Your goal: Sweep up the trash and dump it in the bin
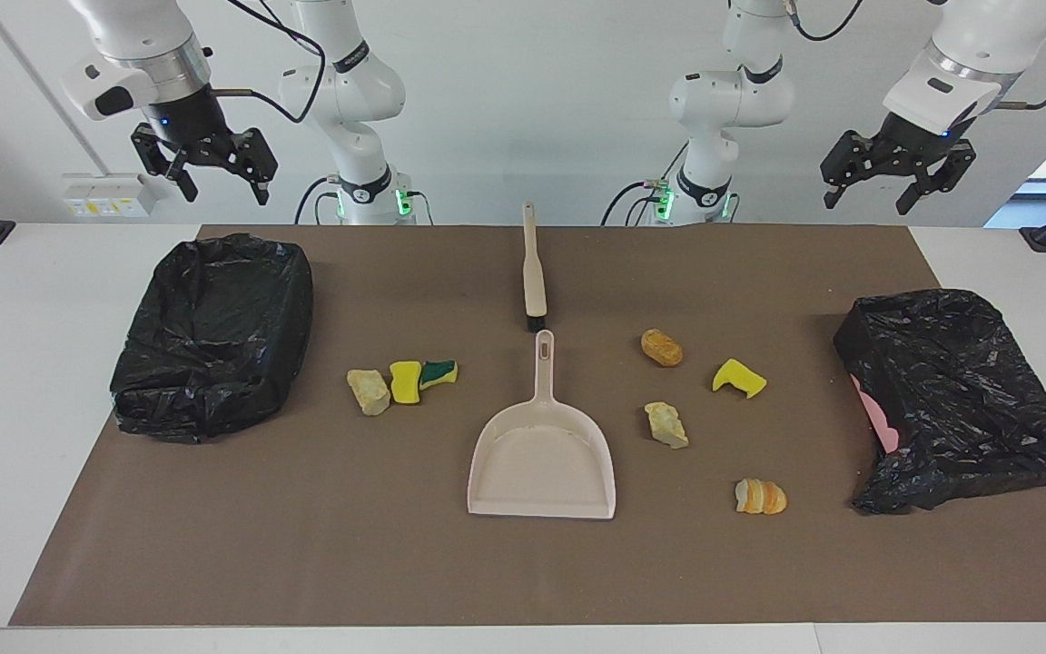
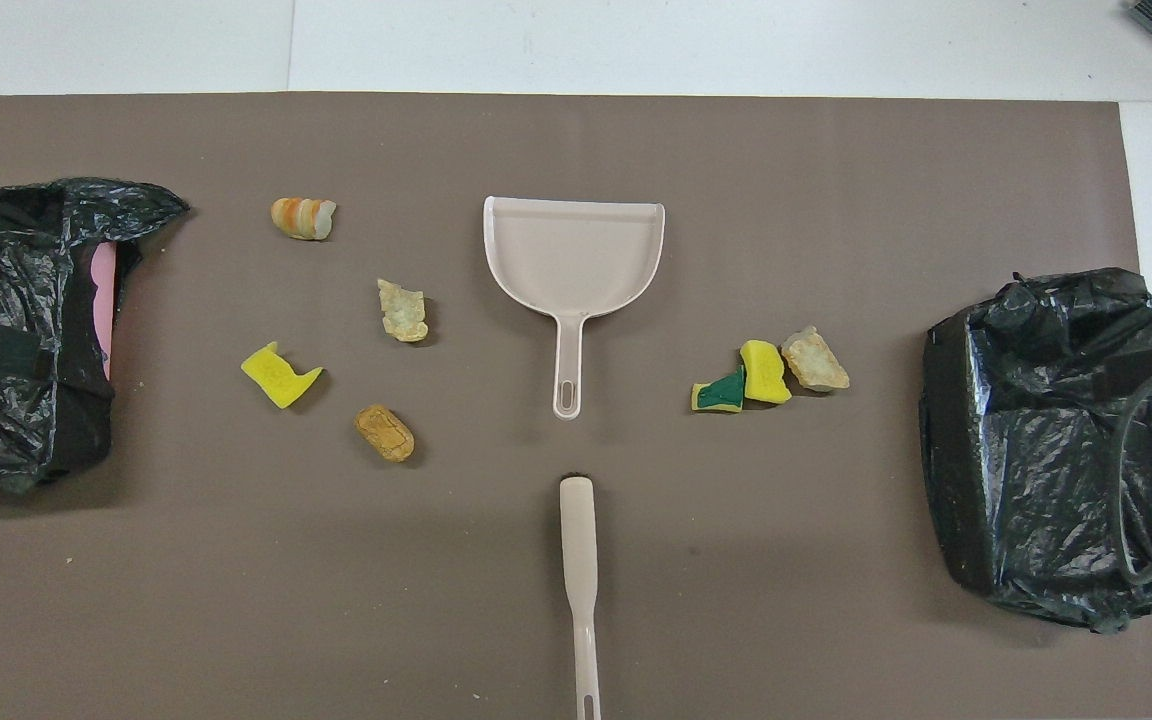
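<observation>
at table centre your dustpan [image 1: 541, 454] lies mouth away from the robots, brush [image 1: 533, 263] at its 12 o'clock; trash [image 1: 405, 381] is split toward each bin [image 1: 214, 336]. left gripper [image 1: 895, 186] and right gripper [image 1: 214, 177] hang released, waiting.

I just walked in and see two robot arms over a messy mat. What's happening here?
Nothing is being handled yet. The left gripper and right gripper both hang open in the air over the table, one toward each end. Seven scraps of trash lie scattered on the brown mat, either side of a beige dustpan and brush. A black-bagged bin sits at each end.
</observation>
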You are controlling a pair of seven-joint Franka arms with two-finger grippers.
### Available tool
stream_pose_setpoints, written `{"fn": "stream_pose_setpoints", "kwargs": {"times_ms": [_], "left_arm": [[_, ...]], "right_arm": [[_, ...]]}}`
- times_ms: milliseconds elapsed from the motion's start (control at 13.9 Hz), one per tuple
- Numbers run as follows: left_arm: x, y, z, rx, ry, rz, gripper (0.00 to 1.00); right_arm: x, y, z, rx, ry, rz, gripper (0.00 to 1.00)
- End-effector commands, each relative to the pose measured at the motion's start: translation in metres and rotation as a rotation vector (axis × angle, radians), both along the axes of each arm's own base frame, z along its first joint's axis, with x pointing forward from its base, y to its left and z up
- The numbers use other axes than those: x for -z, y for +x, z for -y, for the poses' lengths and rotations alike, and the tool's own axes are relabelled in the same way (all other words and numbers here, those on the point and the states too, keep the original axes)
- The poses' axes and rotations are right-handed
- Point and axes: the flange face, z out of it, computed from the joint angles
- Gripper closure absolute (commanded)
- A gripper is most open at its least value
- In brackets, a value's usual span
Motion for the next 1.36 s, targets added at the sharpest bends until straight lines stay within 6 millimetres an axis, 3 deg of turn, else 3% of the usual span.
{"fn": "stream_pose_setpoints", "kwargs": {"times_ms": [0,503,718,1077,1293], "left_arm": [[-0.006,-0.002,0.000,-0.012,0.008,0.006,0.00],[-0.004,-0.005,0.006,-0.004,0.004,0.001,0.00],[-0.002,-0.007,0.019,0.020,0.000,0.000,0.00],[0.011,-0.038,0.078,0.106,-0.035,0.012,0.00],[0.041,-0.072,0.141,0.104,-0.018,-0.038,0.00]], "right_arm": [[-0.001,-0.006,0.002,-0.016,0.029,-0.001,0.00],[-0.001,-0.006,0.002,-0.016,0.029,-0.001,0.00],[-0.001,-0.006,0.002,-0.016,0.029,-0.001,0.00],[-0.002,-0.006,0.002,-0.017,0.029,0.000,0.00],[-0.001,-0.006,0.007,-0.007,0.016,-0.006,0.00]]}}
